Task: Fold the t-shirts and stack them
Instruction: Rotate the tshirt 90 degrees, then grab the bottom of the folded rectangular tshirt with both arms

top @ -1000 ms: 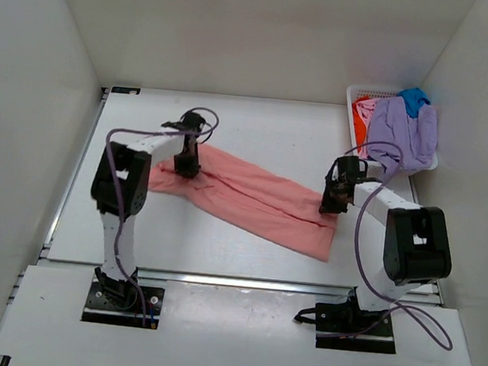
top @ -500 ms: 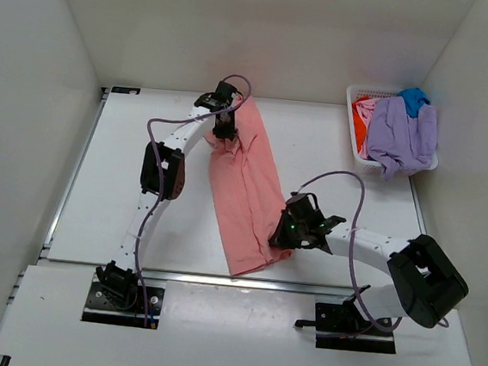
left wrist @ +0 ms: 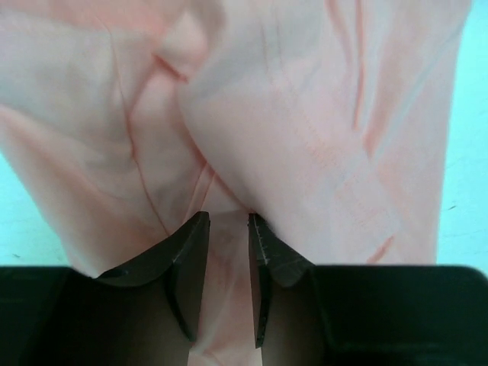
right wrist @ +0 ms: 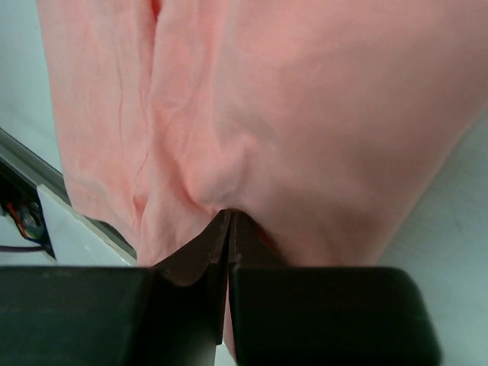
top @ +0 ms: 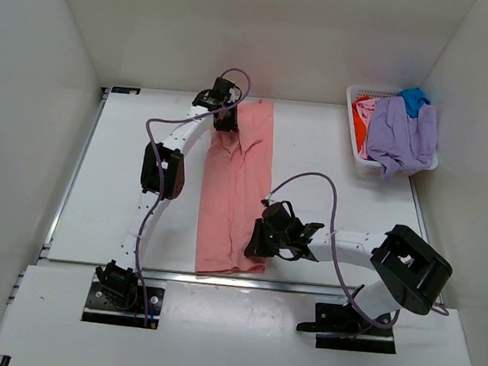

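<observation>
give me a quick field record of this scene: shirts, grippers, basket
laid-out shirt: salmon-pink t-shirt, a long wrinkled strip running near to far on the table
left gripper: at the shirt's far end, jaws narrowly apart over gathered cloth, not gripping
right gripper: at the shirt's near right edge, shut on a pinch of cloth
basket: white, at the table's far right corner
in basket: lavender t-shirt draped over the rim, blue t-shirt, orange-red t-shirt
folded stack: none visible

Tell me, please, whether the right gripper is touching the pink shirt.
Touching. The right wrist view shows the right gripper shut, pinching a fold of the pink shirt.
</observation>
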